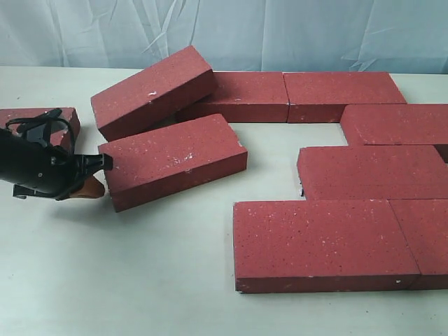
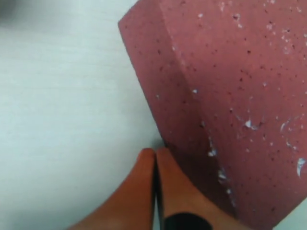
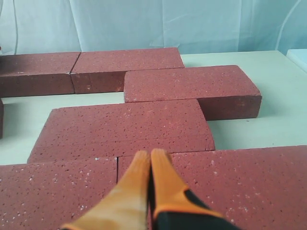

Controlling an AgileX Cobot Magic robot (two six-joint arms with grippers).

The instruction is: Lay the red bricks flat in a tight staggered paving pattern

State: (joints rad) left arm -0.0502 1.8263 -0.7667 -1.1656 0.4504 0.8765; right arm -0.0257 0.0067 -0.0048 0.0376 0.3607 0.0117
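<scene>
Brick [image 1: 173, 161] lies askew; the closed left gripper [image 2: 156, 152] at its end should push low and square. The right gripper [image 3: 151, 154] is closed too.

Beneath me, the bench [image 1: 126, 280] was a plain off-white surface, matte and faintly grained where my left wrist view saw it close. Behind its far edge hung a pale blue-white sheet [image 1: 231, 31], creased and wrinkled across the whole width. My right wrist view caught a pale raised corner [image 3: 298, 56] that I could not identify.
</scene>
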